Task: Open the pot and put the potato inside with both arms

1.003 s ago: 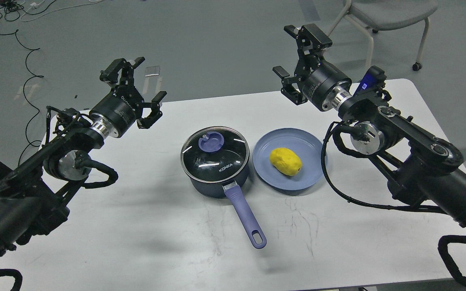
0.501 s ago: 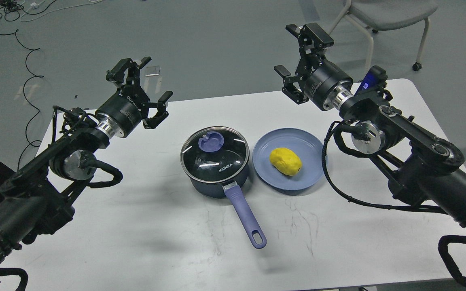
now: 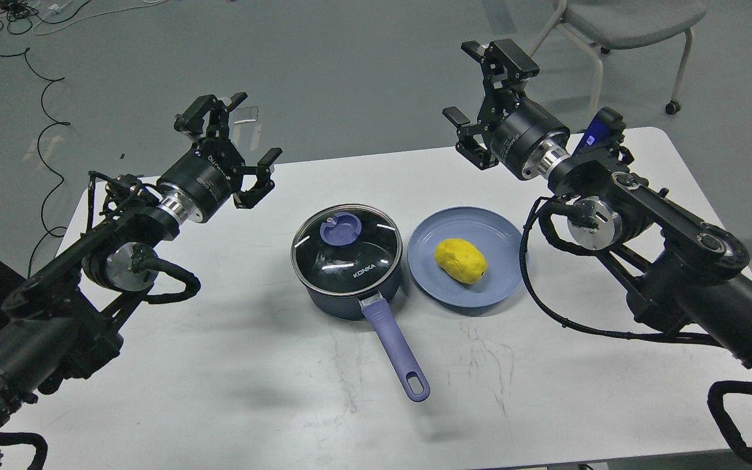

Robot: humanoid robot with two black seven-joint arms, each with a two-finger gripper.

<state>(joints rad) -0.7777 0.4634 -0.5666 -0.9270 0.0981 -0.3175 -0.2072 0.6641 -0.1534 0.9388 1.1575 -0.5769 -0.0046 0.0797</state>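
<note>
Desk point(image 3: 219, 391): white, centre stage.
Pot point(image 3: 348, 261): lid point(image 3: 346, 247) on, handle at 5 o'clock.
Potato point(image 3: 460, 260): on plate point(image 3: 480, 294), 3 o'clock of pot.
Left claw point(image 3: 235, 151): spread wide, empty.
Right claw point(image 3: 474, 88): spread wide, empty.

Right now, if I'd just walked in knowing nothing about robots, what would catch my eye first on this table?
Probably the bright yellow potato lying on the round blue plate at the middle of the white table. Just left of it sits the dark blue pot, its glass lid on, purple handle toward the camera. Above both sides hover the open black left gripper and right gripper, holding nothing.
</note>
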